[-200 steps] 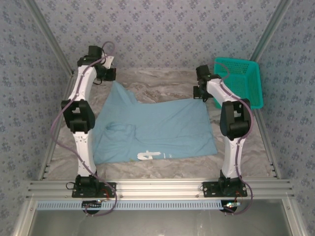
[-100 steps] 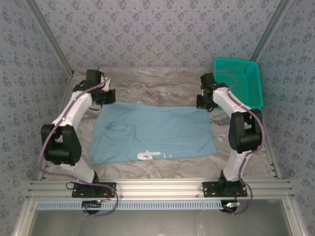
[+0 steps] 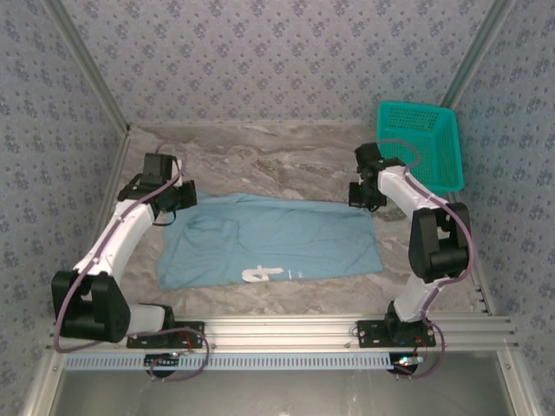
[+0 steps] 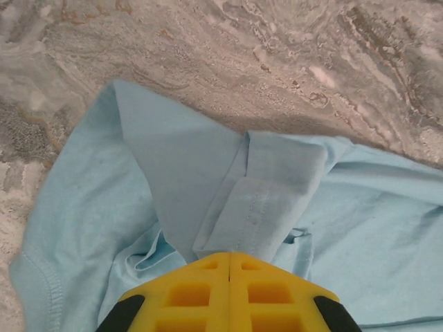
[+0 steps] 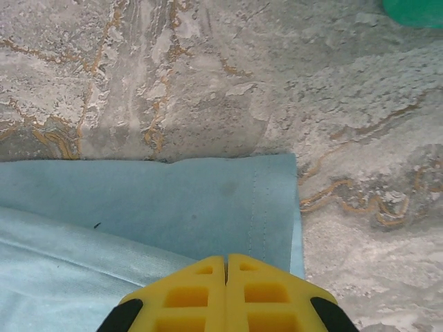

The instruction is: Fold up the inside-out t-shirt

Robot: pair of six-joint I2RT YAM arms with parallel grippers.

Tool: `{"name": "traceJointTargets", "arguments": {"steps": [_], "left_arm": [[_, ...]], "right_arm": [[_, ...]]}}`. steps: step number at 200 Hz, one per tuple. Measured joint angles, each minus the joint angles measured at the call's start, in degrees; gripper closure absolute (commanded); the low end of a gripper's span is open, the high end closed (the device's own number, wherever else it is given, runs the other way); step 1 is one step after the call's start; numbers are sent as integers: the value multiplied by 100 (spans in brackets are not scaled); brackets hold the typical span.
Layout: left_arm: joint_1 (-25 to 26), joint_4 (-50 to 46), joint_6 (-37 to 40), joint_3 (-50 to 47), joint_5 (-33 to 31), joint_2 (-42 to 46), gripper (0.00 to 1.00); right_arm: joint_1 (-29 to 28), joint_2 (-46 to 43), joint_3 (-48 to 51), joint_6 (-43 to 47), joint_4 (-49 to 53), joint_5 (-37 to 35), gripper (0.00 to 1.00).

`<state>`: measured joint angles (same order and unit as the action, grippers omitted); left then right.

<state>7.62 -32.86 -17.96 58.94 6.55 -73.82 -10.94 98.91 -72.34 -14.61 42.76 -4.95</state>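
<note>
The marbled grey table (image 3: 286, 147) spans the floor of the cell, and the inside-out t-shirt (image 3: 277, 238) lies at its middle as a wide, light blue rectangle, doubled over on itself and stretched between the two arms. The teal mesh basket (image 3: 425, 147) sits in the far right corner, apart from the cloth. The left gripper (image 3: 178, 198) is at the shirt's far left corner; in the left wrist view its yellow fingers (image 4: 201, 294) are pressed tight together, no gap between them, and a folded flap of the t-shirt (image 4: 208, 173) with a stitched hem rises straight into the tips, so it is clamped on the cloth. The right gripper (image 3: 364, 196) is at the far right corner; from its wrist camera the fingers (image 5: 263, 294) are likewise clenched, meeting over the hemmed corner of the t-shirt (image 5: 173, 200), which is pinched in the tips and held up off the marble. White printed lettering (image 3: 263, 275) shows near the shirt's near edge, left of centre.
</note>
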Motion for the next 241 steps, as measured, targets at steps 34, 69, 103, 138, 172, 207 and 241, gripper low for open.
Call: {"name": "traceJointTargets", "arguments": {"steps": [34, 69, 103, 138, 172, 207, 241], "left_arm": [[0, -24, -61, -111, -170, 463, 100], [-2, -66, -90, -297, -326, 892, 100], [-11, -160, -166, -706, -367, 1209, 100], [-11, -140, -168, -828, -358, 1362, 100], [-11, 162, -188, -807, -315, 1427, 100], [-9, 450, -256, -385, -289, 990, 100], [-9, 667, -299, 92, -203, 640, 100]], "right_arm": [[85, -92, 0, 2, 140, -262, 99], [133, -98, 9, 2, 245, -494, 99], [131, -101, 26, 2, 271, -540, 98], [127, -101, 83, 0, 289, -581, 98], [127, -105, 85, 0, 295, -584, 98], [92, -105, 17, 0, 308, -584, 98], [66, -105, -201, 0, 334, -581, 98]]}}
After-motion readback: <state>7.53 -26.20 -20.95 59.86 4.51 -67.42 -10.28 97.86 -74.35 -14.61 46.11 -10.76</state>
